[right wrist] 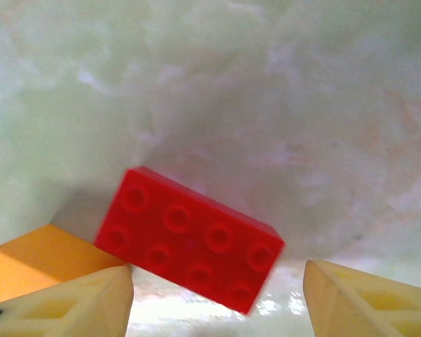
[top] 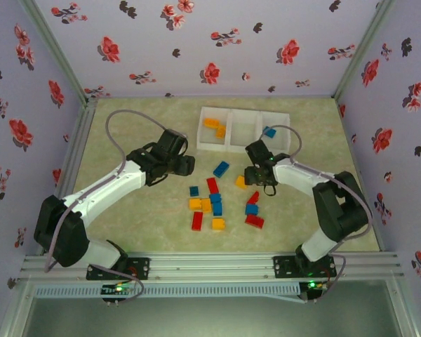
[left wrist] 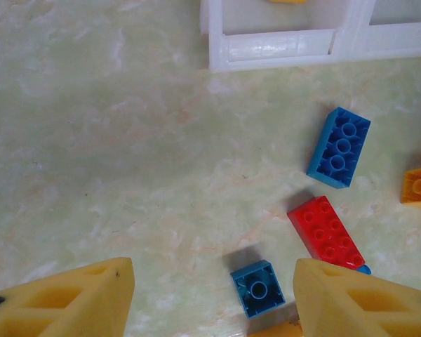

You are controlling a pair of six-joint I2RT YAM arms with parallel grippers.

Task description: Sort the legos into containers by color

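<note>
Left fingers (left wrist: pixel 70 302) above marbled green table (left wrist: pixel 126 140); floral walls (top: pixel 196 42).

Probably a lab test booth: floral-papered walls (top: pixel 196 56), aluminium rail (top: pixel 210 265), marbled tabletop (top: pixel 147 217).

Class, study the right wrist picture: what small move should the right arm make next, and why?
Probably ease forward and down until the red brick sits between the open jaws. It lies just ahead of them, studs up, skewed and not gripped. An orange brick sits close at its left, so care is needed.
</note>
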